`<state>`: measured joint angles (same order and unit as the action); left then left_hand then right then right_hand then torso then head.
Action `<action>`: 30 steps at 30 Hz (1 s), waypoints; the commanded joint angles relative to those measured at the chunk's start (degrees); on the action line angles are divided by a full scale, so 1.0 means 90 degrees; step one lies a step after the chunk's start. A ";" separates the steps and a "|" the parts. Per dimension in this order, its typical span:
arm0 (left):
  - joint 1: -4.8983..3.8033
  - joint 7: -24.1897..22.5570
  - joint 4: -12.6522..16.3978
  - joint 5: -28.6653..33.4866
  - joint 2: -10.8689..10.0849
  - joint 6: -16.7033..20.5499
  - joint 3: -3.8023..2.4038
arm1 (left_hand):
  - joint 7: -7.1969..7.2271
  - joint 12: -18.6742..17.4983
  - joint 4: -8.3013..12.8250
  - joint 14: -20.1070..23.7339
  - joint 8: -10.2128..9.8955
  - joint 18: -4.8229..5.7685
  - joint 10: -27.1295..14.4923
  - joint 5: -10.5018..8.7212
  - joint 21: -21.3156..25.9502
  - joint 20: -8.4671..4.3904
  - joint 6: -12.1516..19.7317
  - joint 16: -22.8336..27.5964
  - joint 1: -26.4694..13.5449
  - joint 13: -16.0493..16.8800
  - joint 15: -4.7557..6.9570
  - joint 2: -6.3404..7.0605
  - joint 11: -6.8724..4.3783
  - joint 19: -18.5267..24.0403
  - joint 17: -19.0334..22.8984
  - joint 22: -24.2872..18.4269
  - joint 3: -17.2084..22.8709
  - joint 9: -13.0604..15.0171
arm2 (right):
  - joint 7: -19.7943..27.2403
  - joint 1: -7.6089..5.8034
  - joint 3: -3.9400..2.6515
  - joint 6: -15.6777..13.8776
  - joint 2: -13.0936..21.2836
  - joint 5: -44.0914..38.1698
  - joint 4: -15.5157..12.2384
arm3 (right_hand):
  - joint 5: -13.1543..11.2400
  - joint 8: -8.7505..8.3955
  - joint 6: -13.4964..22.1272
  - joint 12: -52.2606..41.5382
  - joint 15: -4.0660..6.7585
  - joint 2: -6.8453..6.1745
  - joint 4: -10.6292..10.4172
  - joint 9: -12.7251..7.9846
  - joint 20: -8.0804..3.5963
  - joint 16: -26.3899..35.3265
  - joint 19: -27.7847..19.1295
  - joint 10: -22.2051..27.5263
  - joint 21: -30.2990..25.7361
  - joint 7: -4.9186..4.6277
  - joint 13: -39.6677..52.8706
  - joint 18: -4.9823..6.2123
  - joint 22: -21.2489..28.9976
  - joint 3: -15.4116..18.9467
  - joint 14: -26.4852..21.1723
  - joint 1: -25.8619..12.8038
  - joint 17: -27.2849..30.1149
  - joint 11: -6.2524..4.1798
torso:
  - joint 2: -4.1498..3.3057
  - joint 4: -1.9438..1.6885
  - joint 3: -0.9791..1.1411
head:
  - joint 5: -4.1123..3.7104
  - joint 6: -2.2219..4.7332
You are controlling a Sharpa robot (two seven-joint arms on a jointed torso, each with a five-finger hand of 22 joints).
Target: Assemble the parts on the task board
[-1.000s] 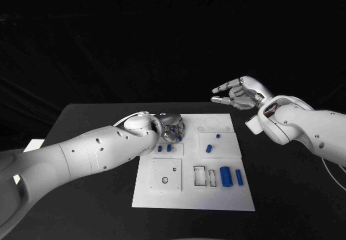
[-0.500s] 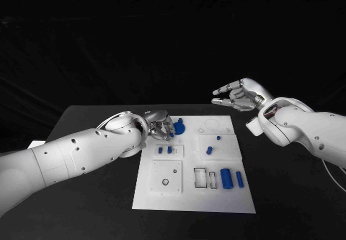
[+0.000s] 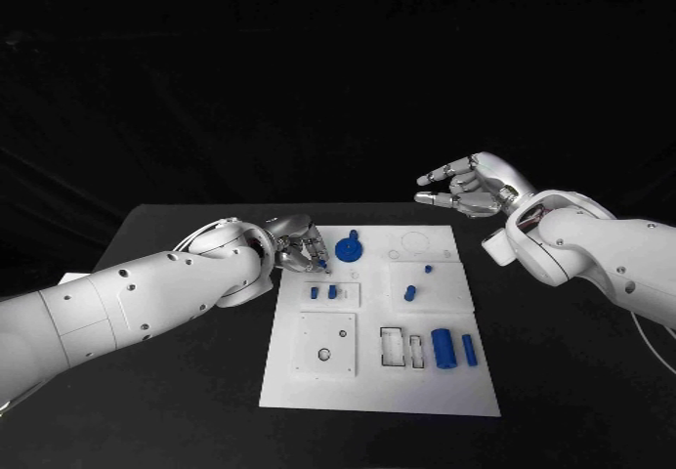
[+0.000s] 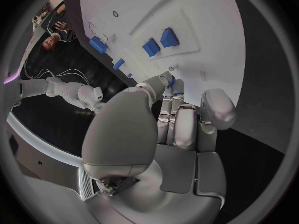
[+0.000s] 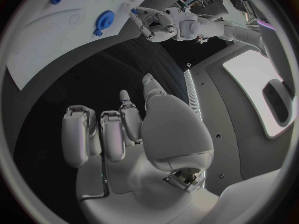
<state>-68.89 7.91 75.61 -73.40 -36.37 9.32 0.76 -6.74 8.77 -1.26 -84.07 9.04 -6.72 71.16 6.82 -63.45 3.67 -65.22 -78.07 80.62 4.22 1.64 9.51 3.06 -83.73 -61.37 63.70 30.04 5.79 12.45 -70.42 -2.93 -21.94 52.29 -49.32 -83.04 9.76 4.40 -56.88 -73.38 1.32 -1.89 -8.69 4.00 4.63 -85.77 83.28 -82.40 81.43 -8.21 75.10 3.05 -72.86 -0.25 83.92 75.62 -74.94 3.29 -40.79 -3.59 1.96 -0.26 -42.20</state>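
black table (image 3: 169, 391) under the board, dark backdrop behind

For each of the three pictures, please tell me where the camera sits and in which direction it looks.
Head view: on the robot's head, looking down at the task board; both arms show.
Left wrist view: behind the left hand, facing the board's edge.
Right wrist view: behind the raised right hand, facing the table.
Shared: the blue gear appears in the head and right wrist views.
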 commanded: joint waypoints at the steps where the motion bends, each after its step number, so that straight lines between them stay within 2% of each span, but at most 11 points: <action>1: 0.0028 0.0062 -0.0044 0.0121 0.0035 -0.0158 -0.0001 | -0.0015 -0.0035 -0.0006 -0.0150 -0.0029 0.0080 0.0049 0.0023 -0.0015 0.0005 -0.0044 -0.0032 -0.0053 0.0012 0.0026 -0.0008 -0.0013 -0.0051 0.0011 -0.0010 0.0003 0.0012 | 0.0044 0.0008 0.0000 0.0090 -0.0009 -0.0013 0.0000 | 0.0030 0.0005 0.0034 0.0019 -0.0007 0.0011 0.0003 0.0003 0.0000 0.0034 -0.0041 0.0036 -0.0028 0.0007 0.0463 0.0056 0.0003 0.0028 0.0484 -0.0028 -0.0817 -0.0019 | -0.0001 0.0005 0.0000 | 0.0006 -0.0003; 9: 0.0154 0.0108 -0.0177 -0.0075 0.0144 -0.0190 0.0002 | -0.0012 -0.0037 -0.0002 -0.0148 -0.0029 0.0078 0.0059 0.0025 -0.0007 0.0004 -0.0051 -0.0029 -0.0057 0.0015 0.0029 -0.0012 -0.0017 -0.0049 0.0021 -0.0017 0.0004 0.0013 | 0.0045 0.0012 0.0000 0.0090 -0.0003 -0.0013 -0.0002 | 0.0035 0.0008 0.0030 0.0007 -0.0007 0.0027 0.0000 0.0004 -0.0001 0.0033 -0.0038 0.0030 -0.0027 0.0008 0.0469 0.0056 -0.0002 0.0041 0.0486 -0.0037 -0.0821 -0.0019 | -0.0004 0.0005 0.0001 | -0.0021 -0.0003; 13: 0.0200 0.0104 -0.0213 -0.0136 0.0196 -0.0185 0.0003 | -0.0011 -0.0037 0.0002 -0.0148 -0.0030 0.0077 0.0067 0.0025 -0.0006 0.0003 -0.0054 -0.0030 -0.0058 0.0017 0.0030 -0.0013 -0.0020 -0.0048 0.0021 -0.0016 0.0004 0.0014 | 0.0047 0.0014 0.0000 0.0090 -0.0001 -0.0013 -0.0002 | 0.0035 0.0008 0.0030 0.0007 -0.0007 0.0027 0.0000 0.0004 -0.0001 0.0033 -0.0038 0.0030 -0.0027 0.0008 0.0469 0.0056 -0.0002 0.0041 0.0486 -0.0037 -0.0821 -0.0019 | -0.0003 0.0002 0.0008 | -0.0024 -0.0003; 30: 0.0230 0.0039 -0.0212 -0.0181 0.0259 -0.0020 0.0002 | -0.0007 -0.0037 0.0030 -0.0146 -0.0026 0.0075 0.0116 0.0025 -0.0001 -0.0002 -0.0089 -0.0036 -0.0064 0.0033 0.0040 -0.0021 -0.0031 -0.0045 0.0020 -0.0016 0.0002 0.0022 | 0.0047 0.0016 0.0000 0.0090 0.0005 -0.0013 -0.0004 | 0.0035 0.0008 0.0030 0.0007 -0.0007 0.0027 0.0000 0.0004 -0.0001 0.0033 -0.0038 0.0030 -0.0027 0.0008 0.0469 0.0056 -0.0002 0.0041 0.0486 -0.0037 -0.0821 -0.0019 | -0.0003 0.0003 0.0006 | -0.0028 -0.0012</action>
<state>-67.00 9.00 73.37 -74.78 -34.43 9.22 0.71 -6.84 8.77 -1.26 -84.07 9.02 -6.71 71.77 6.80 -63.45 3.67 -65.54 -78.06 80.64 4.43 1.64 9.52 2.86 -83.73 -61.24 63.54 30.03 5.92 12.45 -70.32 -2.93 -21.87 52.36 -49.31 -83.04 9.76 4.40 -56.88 -73.39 1.32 -1.89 -8.69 4.00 4.63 -85.77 83.28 -82.40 81.43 -8.21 75.10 3.05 -72.87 -0.25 83.92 75.62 -74.93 3.29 -40.84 -3.54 2.03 -0.49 -42.32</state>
